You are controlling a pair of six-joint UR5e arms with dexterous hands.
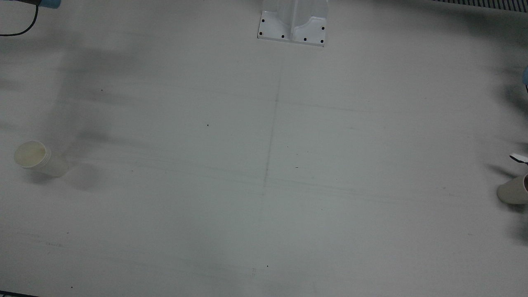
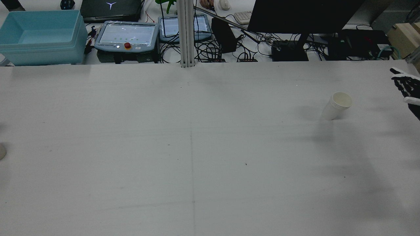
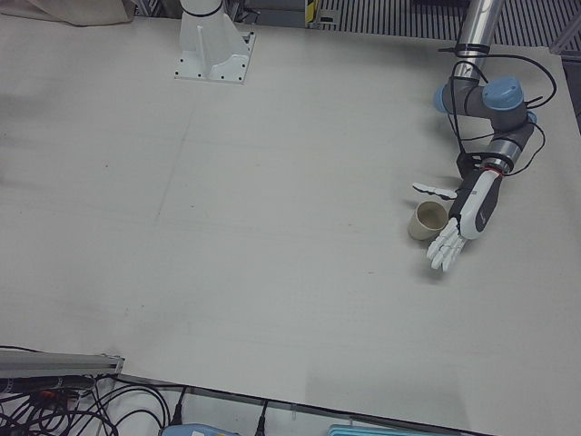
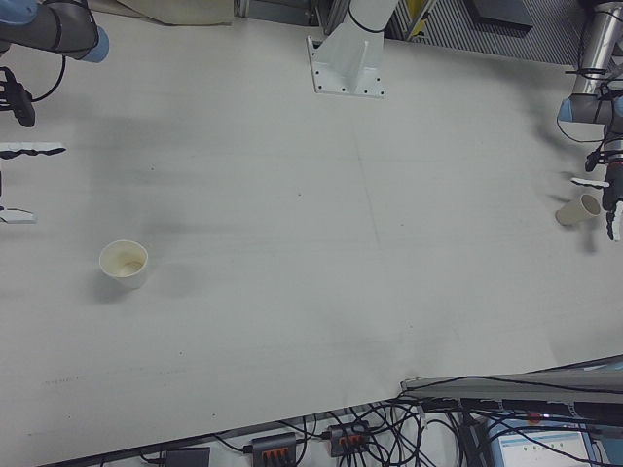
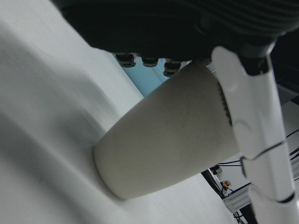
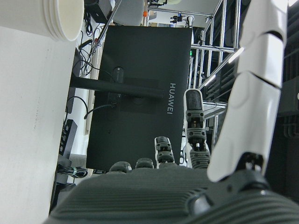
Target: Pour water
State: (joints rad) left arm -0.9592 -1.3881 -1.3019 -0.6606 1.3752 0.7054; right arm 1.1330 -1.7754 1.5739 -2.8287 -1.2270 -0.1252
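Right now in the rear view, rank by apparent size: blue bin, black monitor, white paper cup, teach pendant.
1. Blue bin.
2. Black monitor, cropped by the top edge, so it is really larger.
3. Teach pendant.
4. White paper cup.
The cup sits nearer the camera than the rest and is plainly smallest.

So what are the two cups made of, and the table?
The white cup near the right hand looks like matte paper: thin ridged rim, likely several stacked. The beige cup by the left hand seems paper too, dull finish. The white table looks smooth and matte, faintly scuffed; material unclear.
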